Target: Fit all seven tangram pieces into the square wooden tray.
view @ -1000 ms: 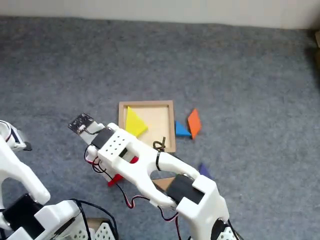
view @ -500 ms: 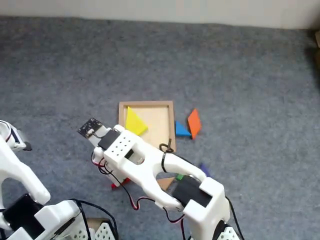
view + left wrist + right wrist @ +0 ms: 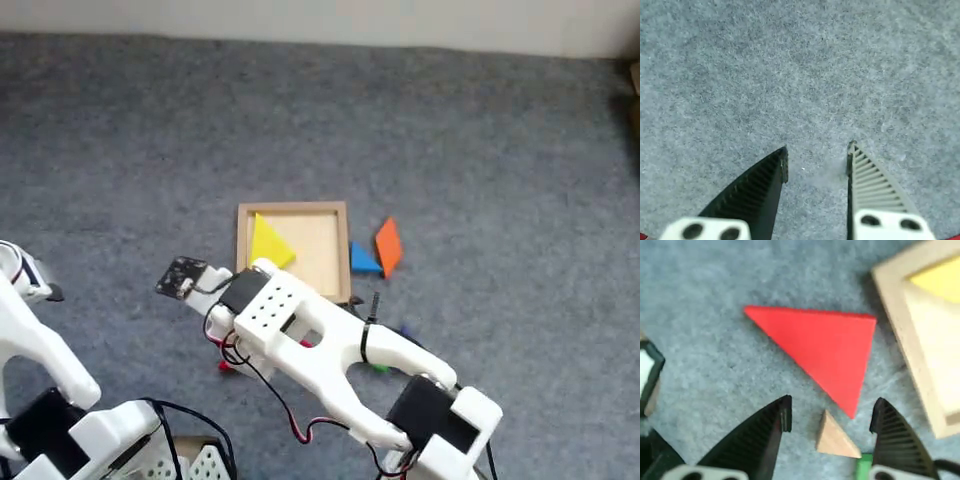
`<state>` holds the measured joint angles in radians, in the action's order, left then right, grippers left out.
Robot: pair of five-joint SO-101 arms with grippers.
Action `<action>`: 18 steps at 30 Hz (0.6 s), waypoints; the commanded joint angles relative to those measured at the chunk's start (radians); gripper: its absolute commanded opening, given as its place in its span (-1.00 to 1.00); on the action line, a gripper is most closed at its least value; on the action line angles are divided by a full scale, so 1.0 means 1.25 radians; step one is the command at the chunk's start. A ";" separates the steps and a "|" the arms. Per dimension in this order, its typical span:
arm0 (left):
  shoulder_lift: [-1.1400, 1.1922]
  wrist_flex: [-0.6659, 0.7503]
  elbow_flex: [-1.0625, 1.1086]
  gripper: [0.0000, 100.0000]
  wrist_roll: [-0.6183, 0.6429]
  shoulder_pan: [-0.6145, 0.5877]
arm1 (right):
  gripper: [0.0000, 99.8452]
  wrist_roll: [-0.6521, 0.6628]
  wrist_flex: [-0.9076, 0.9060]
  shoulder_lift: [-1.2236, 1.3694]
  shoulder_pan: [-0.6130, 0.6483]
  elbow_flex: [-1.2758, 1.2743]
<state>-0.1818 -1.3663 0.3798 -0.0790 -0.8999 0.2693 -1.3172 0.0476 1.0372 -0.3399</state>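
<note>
**Right arm (image 3: 330,350) re-aiming over the loose pieces.** Over the last second its elbow swings right and toward the near edge. Its wrist slides a little nearer and rightward, from beside the left rim of the square wooden tray (image 3: 295,207) to above the tray's near-left corner. The left arm (image 3: 40,350) keeps its place at the near left. The right claw (image 3: 832,410) is spread, with nothing between its jaws. It hangs above the red triangle (image 3: 825,347), which lies flat on the grey worktop (image 3: 450,130) just near-left of the tray, close to the rim but seemingly not touching it. A small natural-wood triangle (image 3: 836,440) sits just beside one tip of the red triangle, with a green piece (image 3: 864,465) next to it. In the high view the swing uncovers the green piece and hides the wood one. The left claw (image 3: 817,150) is likewise spread, over bare worktop. No piece appears to have shifted. The yellow triangle (image 3: 268,243) lies alone in the tray against its left wall. The blue triangle (image 3: 363,260) and orange parallelogram (image 3: 388,246) stay just right of the tray. A sliver of a violet piece (image 3: 405,330) shows past the arm, near and to the right. The motion therefore reads as alignment, not transport. One piece of seven is placed and six remain outside. The red triangle is the likely next target, with its grasp not yet made.
</note>
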 commanded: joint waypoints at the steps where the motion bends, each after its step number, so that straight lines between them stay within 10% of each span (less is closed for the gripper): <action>1: -0.031 0.010 -0.012 -0.61 -0.006 0.001 | -0.35 0.093 -0.001 -0.042 -0.006 0.004; 18: -0.030 0.010 -0.013 -0.61 -0.006 -0.001 | -0.28 0.214 0.009 0.257 0.072 0.261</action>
<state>-0.1818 -1.3663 0.3798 -0.0790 -0.8999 0.5194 -1.3188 0.3744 1.1032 -0.0698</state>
